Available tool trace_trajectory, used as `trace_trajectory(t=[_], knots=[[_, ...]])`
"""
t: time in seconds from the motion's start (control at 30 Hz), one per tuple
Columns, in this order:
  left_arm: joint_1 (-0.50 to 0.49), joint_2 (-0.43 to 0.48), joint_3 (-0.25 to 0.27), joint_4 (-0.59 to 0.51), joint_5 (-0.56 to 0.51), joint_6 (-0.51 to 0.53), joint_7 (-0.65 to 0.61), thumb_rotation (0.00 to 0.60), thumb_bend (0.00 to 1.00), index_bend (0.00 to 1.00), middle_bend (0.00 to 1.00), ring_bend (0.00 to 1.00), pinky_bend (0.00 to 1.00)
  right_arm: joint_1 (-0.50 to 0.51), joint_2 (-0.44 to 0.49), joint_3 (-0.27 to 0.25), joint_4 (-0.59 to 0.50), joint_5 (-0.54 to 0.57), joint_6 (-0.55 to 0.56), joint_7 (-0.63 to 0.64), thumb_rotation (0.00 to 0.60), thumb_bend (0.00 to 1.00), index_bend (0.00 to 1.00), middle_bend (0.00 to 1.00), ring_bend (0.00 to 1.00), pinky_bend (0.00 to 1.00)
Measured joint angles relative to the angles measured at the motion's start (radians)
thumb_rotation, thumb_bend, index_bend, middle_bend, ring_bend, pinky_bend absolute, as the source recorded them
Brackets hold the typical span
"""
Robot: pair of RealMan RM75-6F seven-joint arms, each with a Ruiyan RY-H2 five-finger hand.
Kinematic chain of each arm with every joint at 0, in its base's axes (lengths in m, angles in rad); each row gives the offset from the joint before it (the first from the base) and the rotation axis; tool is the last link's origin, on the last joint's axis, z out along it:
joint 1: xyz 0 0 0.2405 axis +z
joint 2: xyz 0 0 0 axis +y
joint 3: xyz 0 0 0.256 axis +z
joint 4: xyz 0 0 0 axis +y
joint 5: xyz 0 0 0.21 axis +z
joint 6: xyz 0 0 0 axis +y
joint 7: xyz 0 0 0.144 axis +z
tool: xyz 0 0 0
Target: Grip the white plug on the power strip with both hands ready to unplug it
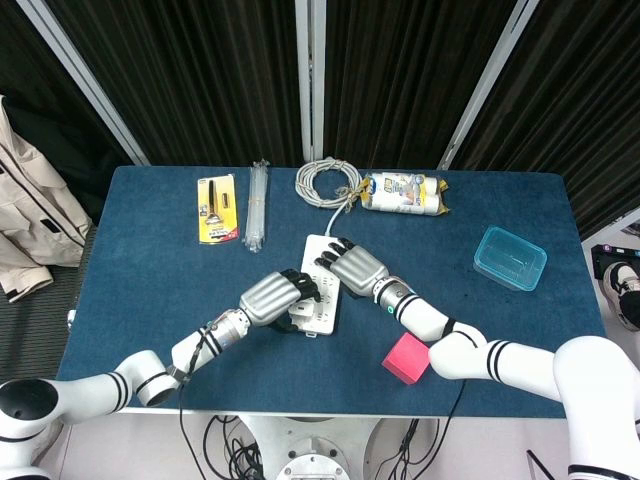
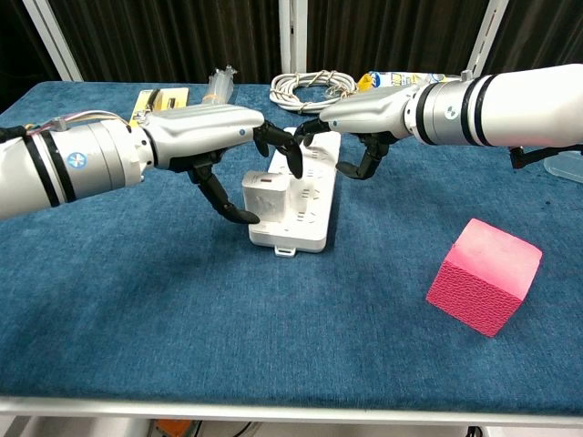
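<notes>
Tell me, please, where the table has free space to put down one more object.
Bare cloth lies along the near edge, left of the pink cube, and along the left side below the yellow package. It is crowded around the power strip, where left hand and right hand meet.

The desk (image 2: pixel 137 300) wears matt blue, carpet-like cloth. The power strip (image 2: pixel 310 196) and plug (image 2: pixel 264 196) are smooth white plastic. The pink block (image 2: pixel 485 276) looks grainy. Each robot hand (image 2: pixel 214 137) has a silvery shell and black fingers (image 2: pixel 282 146).
</notes>
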Motion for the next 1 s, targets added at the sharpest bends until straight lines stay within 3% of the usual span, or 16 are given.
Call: trace_trajectory(t=[0.27,0.7,1.0], knots=[[-0.019,-0.023,0.027,0.058,0.022,0.02,0.021,0.6,0.25,0.39,0.34,0.26,0.35,0.006,-0.01,-0.008,0.018,-0.003,-0.006,0.012,0.6,0.52,0.13,0.13,0.0,0.0],[-0.031,-0.063,0.055,0.143,0.042,0.076,0.011,0.6,0.39,0.51,0.56,0.52,0.64,0.01,-0.02,-0.019,0.027,0.0,-0.005,0.017,0.6,0.52,0.13,0.13,0.0,0.0],[-0.03,-0.106,0.071,0.232,0.054,0.145,-0.074,0.6,0.43,0.6,0.66,0.58,0.67,0.016,-0.024,-0.033,0.026,0.013,-0.009,0.001,0.6,0.52,0.13,0.13,0.0,0.0]])
